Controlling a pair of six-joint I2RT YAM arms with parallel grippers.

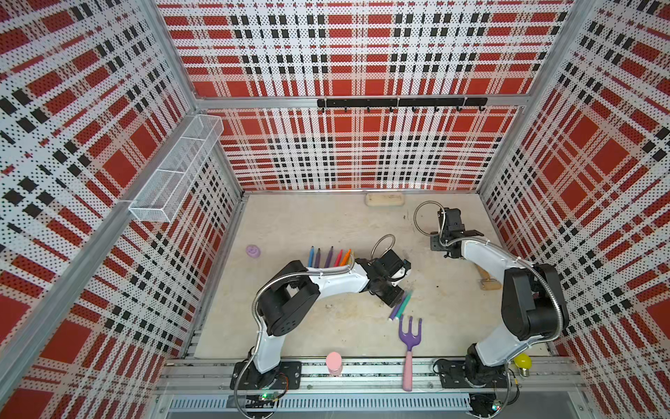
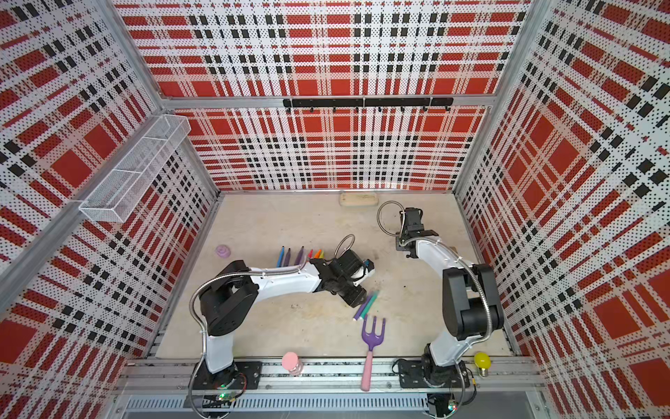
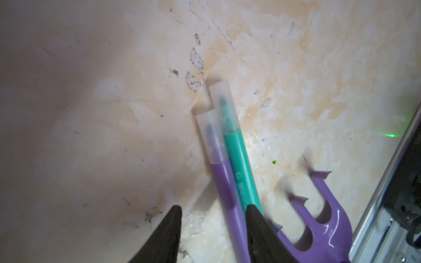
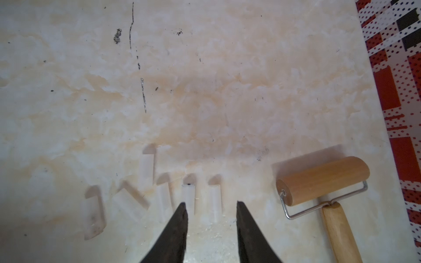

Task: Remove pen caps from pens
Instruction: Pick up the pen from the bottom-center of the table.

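Two capped pens lie side by side on the table: a purple pen [image 3: 224, 182] and a teal pen [image 3: 241, 164], each with a clear pen cap [image 3: 210, 139] on its tip. Both top views show the pair [image 1: 400, 306] [image 2: 366, 306]. My left gripper [image 3: 214, 208] is open low over their barrels, the purple one just inside one finger. Several uncapped pens [image 1: 328, 257] stand in a row behind the left arm. My right gripper [image 4: 210, 203] is open above several loose pen caps [image 4: 188, 195] lined up on the table, holding nothing.
A purple garden fork [image 1: 409, 335] lies right beside the capped pair. A wooden roller [image 4: 321, 180] rests next to the loose caps. A pink cylinder [image 1: 333, 362] and a yellow bulb [image 1: 522, 362] sit at the front rail, a beige block [image 1: 384, 199] at the back.
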